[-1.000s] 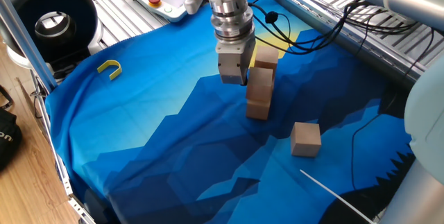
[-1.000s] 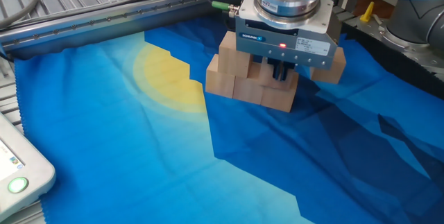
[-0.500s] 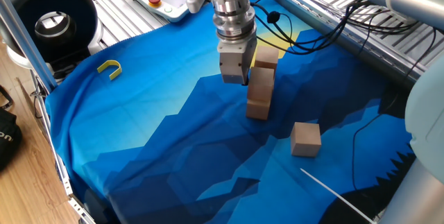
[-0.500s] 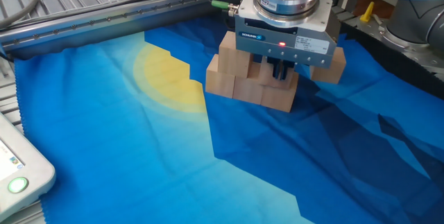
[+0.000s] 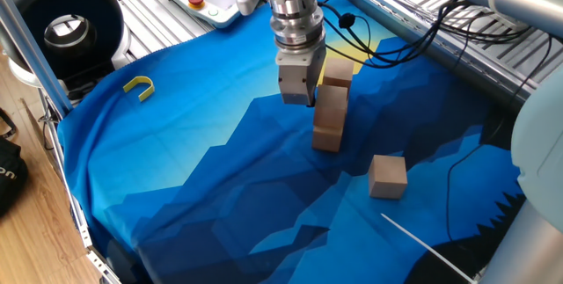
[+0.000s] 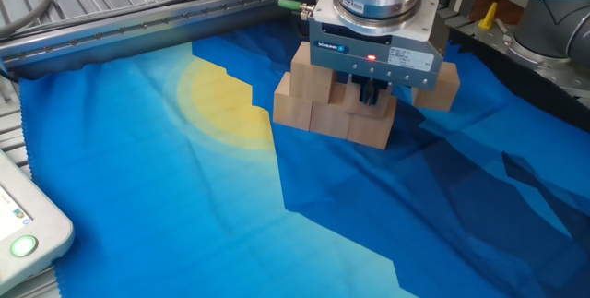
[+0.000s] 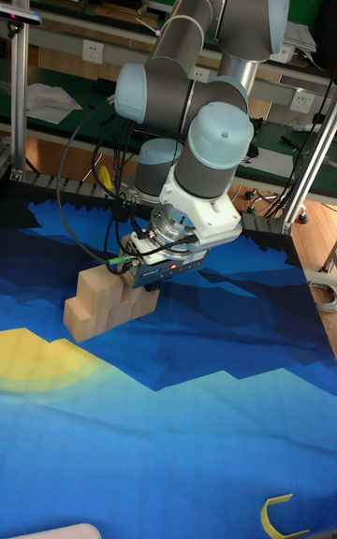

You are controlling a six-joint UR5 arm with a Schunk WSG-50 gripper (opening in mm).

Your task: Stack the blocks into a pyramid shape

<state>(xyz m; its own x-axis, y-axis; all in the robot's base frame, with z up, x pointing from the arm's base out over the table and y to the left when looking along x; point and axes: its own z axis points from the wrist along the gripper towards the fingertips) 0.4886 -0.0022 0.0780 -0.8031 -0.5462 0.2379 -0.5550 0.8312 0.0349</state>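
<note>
Claw [image 5: 299,99] low beside stacked wooden blocks [image 6: 313,104]; finger spacing hidden, cannot tell. One block [image 5: 387,176] lies apart.

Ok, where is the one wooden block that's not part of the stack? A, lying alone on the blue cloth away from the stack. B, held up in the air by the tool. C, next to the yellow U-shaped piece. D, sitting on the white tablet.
A: the lone block rests by itself on the blue cloth, apart from the stack, where the tool is.
</note>
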